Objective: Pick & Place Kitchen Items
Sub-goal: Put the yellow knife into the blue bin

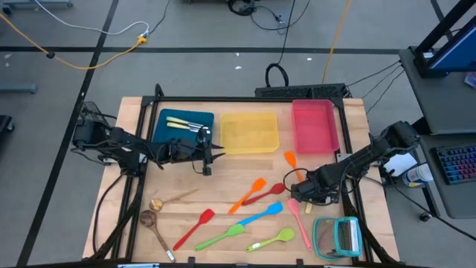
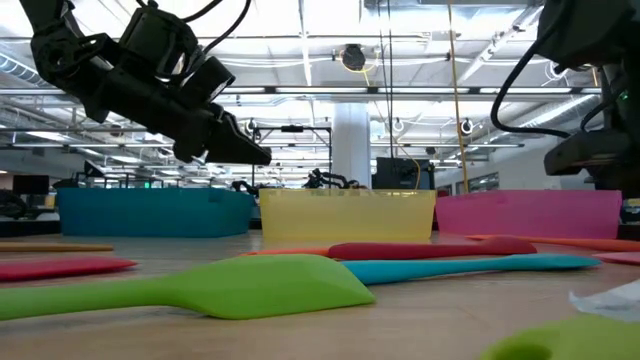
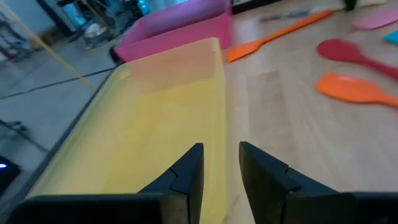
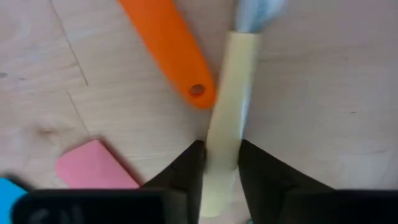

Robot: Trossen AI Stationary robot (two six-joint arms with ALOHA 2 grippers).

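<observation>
My right gripper [image 1: 299, 190] is low over the table's right middle, shut on a pale-handled piece of cutlery [image 4: 233, 93]. That piece lies beside an orange spatula's handle [image 4: 171, 53] and a pink spatula [image 4: 93, 167]. My left gripper [image 1: 207, 162] hovers at the yellow tray's [image 1: 249, 132] near left corner, narrowly open and empty. More pale-handled cutlery [image 1: 186, 124] lies in the blue tray [image 1: 172, 138]. Several silicone utensils [image 1: 256, 218] and wooden spoons [image 1: 154, 222] lie flat on the near half of the table. My right gripper pinches the cutlery's pale handle [image 4: 222, 146] between its two fingers, close to the handle's free end. The fingers come from above and lie across the handle. The metal end [image 4: 255, 12] points away from the fingers. I cannot tell whether the piece is clear of the table.
A pink tray [image 1: 314, 125] stands right of the yellow one at the back. A teal-framed rack [image 1: 338, 237] sits at the near right corner. An orange spatula [image 1: 291, 162] lies just behind my right gripper. A bare strip of table runs between the trays and the utensils.
</observation>
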